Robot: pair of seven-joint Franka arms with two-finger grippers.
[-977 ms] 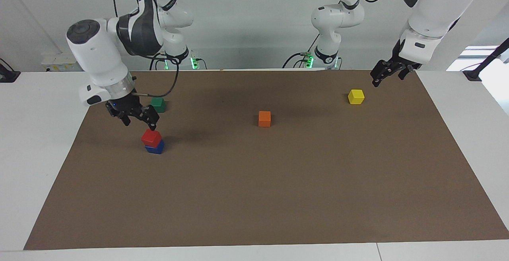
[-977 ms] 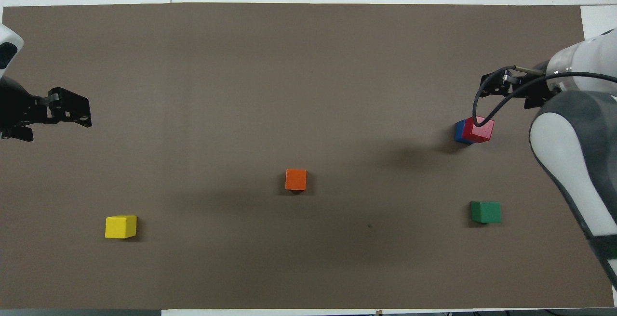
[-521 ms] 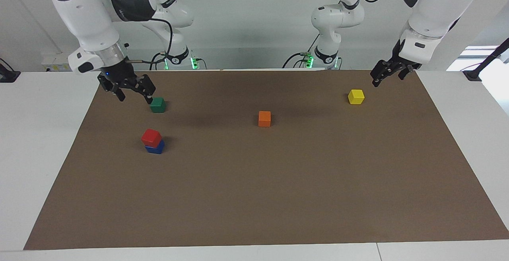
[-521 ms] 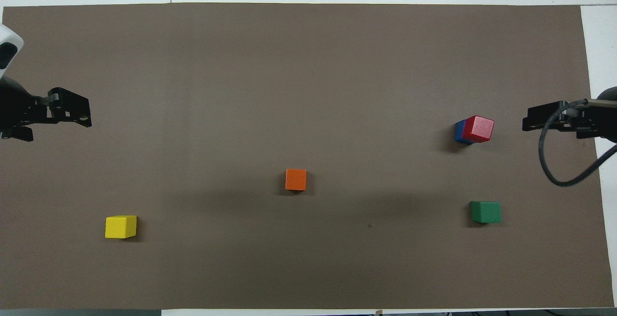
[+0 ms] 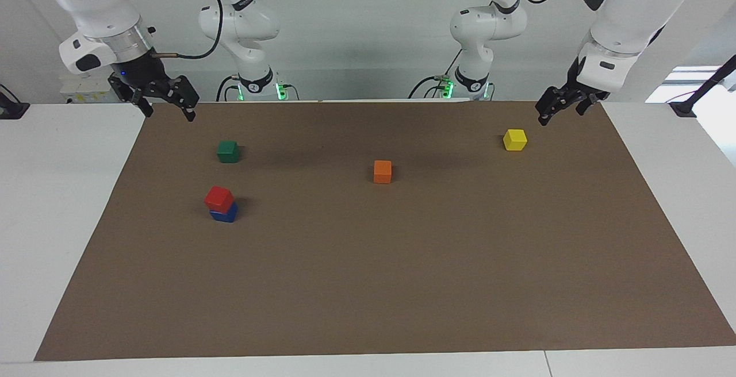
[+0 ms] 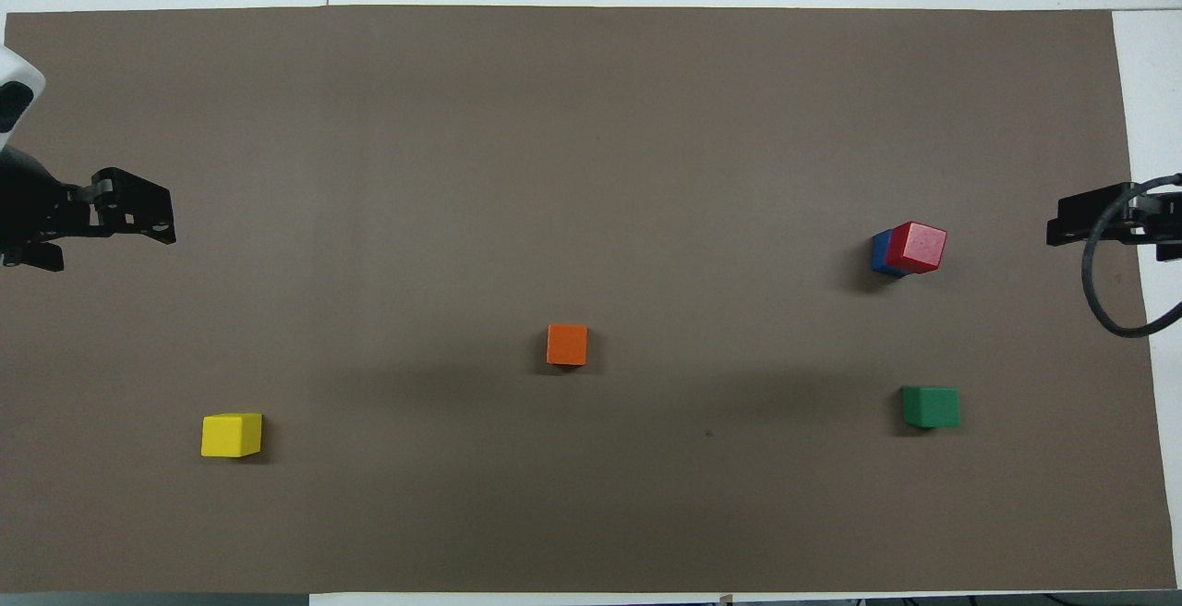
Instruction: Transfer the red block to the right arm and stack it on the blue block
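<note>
— Where's the small glossy red block [image 5: 218, 197]?
— On the deep-blue block [image 5: 225, 214], slightly askew. A dark green cube [image 5: 227, 151] sits nearer the robots.
— The grippers?
— Right gripper [image 5: 166, 103] spread wide over the brown mat's [image 5: 368, 285] edge; left gripper [image 5: 551, 107] near the yellow cube [image 5: 514, 139] — fingers unclear.

The table is seen from a high camera across from the robots, their bases at the top. It is also seen steeply from above the robots' end. The brown mat [image 5: 368, 262] [image 6: 591, 126] and its blocks are shared by both.
</note>
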